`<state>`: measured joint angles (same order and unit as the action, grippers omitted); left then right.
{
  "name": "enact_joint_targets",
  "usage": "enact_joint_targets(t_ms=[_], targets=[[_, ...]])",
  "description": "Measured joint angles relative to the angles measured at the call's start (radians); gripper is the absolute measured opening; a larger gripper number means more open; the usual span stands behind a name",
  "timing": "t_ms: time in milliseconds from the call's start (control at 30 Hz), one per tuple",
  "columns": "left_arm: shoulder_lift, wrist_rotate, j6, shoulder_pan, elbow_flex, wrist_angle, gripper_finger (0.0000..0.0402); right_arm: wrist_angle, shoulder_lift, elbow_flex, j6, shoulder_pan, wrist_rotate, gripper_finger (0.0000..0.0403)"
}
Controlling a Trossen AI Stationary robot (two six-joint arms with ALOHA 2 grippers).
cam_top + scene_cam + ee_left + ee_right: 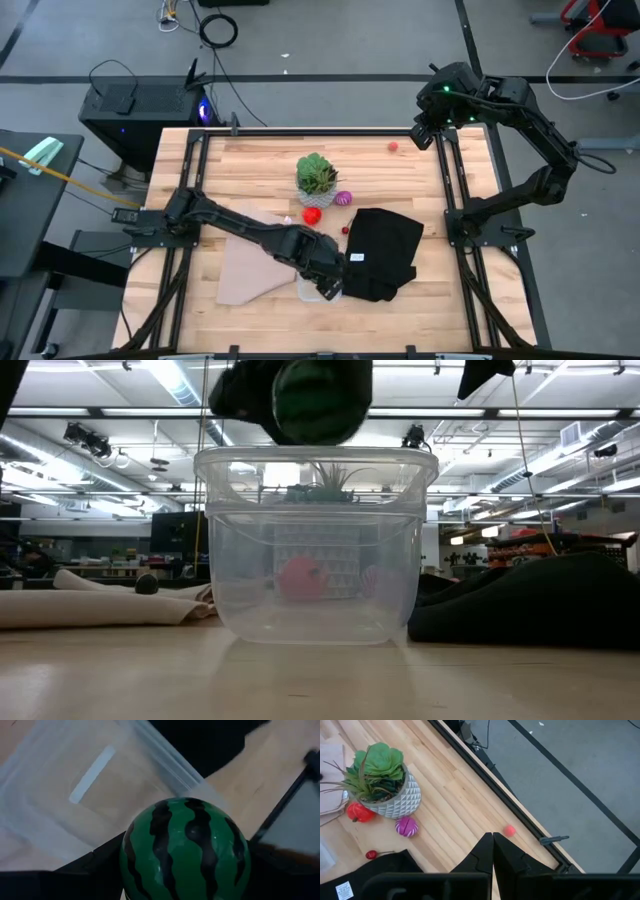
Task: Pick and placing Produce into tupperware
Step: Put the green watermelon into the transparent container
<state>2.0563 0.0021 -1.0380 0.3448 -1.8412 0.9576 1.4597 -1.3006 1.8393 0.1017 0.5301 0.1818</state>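
A dark green striped ball [182, 850] is held in my left gripper [322, 280], which hangs just above the clear tupperware [315, 550] near the table's front middle. In the low view the ball [320, 400] is over the container's open rim. A red piece [312, 215], a magenta striped ball [343, 198] and a tiny red piece [346, 230] lie on the table by the plant. A pink-red piece [393, 146] lies near the far right. My right gripper [492, 855] waits shut, high over the far right corner. My left gripper pinches the green striped ball between its two fingers, one dark finger [95, 867] on each side of the ball's widest part [131, 855]. The fingers slant down from above. The ball is lifted clear, hanging over the tupperware's opening.
A spiky green plant in a white pot [316, 178] stands at the table's middle. A black cloth [385, 250] lies right of the tupperware and a tan cloth [250, 265] left of it. Bare wood shows along the far side.
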Motion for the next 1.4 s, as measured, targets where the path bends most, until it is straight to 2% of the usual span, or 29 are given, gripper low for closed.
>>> enact_joint_targets(t_ms=[133,433,567,1400], targets=[[0.04,0.003,0.155,0.009,0.0,0.005,0.0295,0.0,0.0,0.0,0.003,0.0,0.0,0.0014],[0.04,0.001,0.537,-0.006,0.0,0.018,0.0295,0.004,0.0,0.0,0.022,-0.003,-0.018,0.0014],[0.051,0.021,0.649,-0.005,0.0,0.023,0.0295,0.004,0.0,0.0,0.029,-0.003,-0.027,0.0014],[0.113,0.056,0.657,-0.014,0.001,0.058,0.0295,0.004,0.0,0.0,0.037,-0.003,-0.027,0.0014]])
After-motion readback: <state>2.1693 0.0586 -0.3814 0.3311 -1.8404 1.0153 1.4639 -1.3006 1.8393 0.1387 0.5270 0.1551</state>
